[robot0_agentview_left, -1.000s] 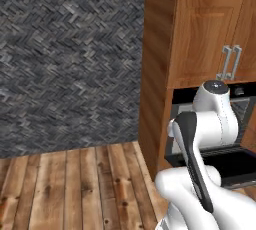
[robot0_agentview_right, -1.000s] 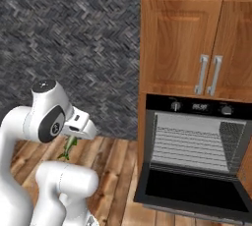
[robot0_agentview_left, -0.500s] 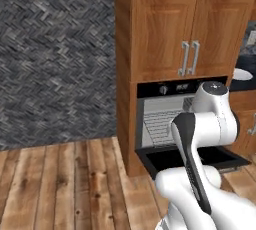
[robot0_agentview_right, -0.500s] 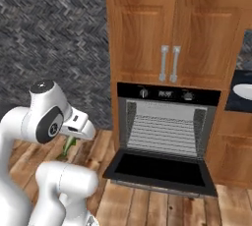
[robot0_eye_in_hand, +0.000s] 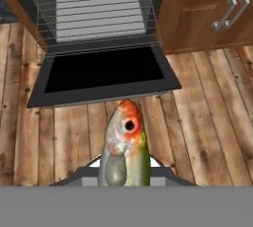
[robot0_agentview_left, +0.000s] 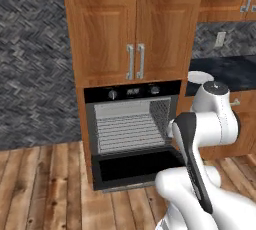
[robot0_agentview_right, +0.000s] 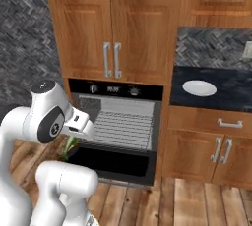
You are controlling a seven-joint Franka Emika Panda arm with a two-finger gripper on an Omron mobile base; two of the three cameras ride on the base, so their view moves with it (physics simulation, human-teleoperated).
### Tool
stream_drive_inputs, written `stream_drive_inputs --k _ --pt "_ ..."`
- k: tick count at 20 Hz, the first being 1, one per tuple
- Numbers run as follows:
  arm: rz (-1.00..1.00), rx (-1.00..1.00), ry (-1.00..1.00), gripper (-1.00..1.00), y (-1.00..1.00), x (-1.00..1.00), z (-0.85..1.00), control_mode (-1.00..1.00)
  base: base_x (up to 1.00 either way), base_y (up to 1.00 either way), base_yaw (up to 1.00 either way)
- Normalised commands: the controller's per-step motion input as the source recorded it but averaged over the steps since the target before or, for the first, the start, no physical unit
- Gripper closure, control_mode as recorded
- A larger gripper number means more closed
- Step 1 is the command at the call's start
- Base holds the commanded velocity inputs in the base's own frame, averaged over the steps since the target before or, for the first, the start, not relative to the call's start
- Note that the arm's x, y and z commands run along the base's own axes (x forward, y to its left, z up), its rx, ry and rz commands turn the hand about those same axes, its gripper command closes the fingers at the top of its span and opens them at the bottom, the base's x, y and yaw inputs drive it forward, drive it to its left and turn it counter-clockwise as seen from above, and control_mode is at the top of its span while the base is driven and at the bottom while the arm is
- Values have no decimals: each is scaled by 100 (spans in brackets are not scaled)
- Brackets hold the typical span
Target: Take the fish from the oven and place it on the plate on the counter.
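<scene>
Now the pincer point(robot0_eye_in_hand: 124, 174) grips the fish point(robot0_eye_in_hand: 124, 144) above the wooden floor point(robot0_eye_in_hand: 197, 122), before the open oven point(robot0_eye_in_hand: 101, 33).

Olive fish point(robot0_eye_in_hand: 124, 149) held in the hand, above the floor before the open oven point(robot0_eye_in_hand: 99, 48).

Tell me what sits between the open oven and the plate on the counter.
Nothing stands between them. The right base view shows just bare dark counter left of the plate, then the wooden cabinet side beside the oven.
</scene>
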Motion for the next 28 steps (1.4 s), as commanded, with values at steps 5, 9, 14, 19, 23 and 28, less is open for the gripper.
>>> stream_drive_inputs --k 5,9,14,19,23,28 --pt "0 0 0 100 0 0 0 100 37 -100 0" --pt "0 0 0 100 0 0 0 100 79 -100 0" --pt "0 0 0 100 0 0 0 100 91 -76 13" --pt "0 0 0 100 0 0 0 100 82 -81 23" --pt "0 0 0 100 0 0 0 100 65 -44 36" --pt "0 0 0 100 0 0 0 100 34 -13 27"
